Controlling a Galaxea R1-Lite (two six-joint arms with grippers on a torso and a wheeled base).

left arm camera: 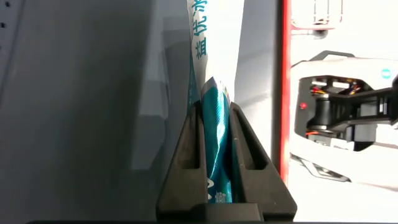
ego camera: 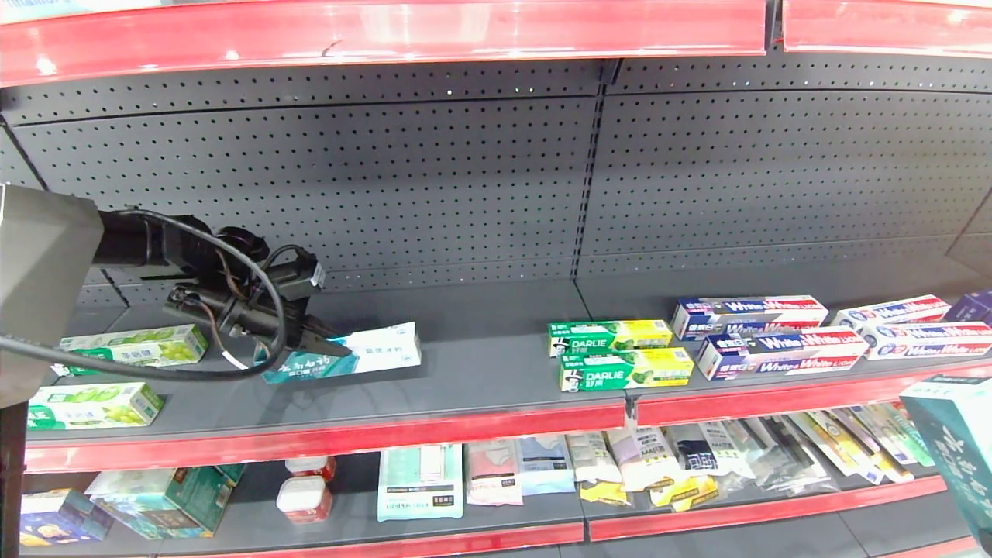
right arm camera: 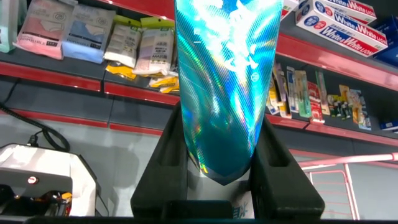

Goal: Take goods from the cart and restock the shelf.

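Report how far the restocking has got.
Done: green boxes, green-and-yellow boxes and blue-and-white boxes lie on the shelf. In hand: the left gripper is shut on a teal-and-white box at shelf level; the right gripper is shut on a second teal box. Left: release the first, shelve the second.

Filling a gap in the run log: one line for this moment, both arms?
left gripper shut on teal-white box | box low over shelf, left bay | right gripper shut on shiny teal box | clear of shelf
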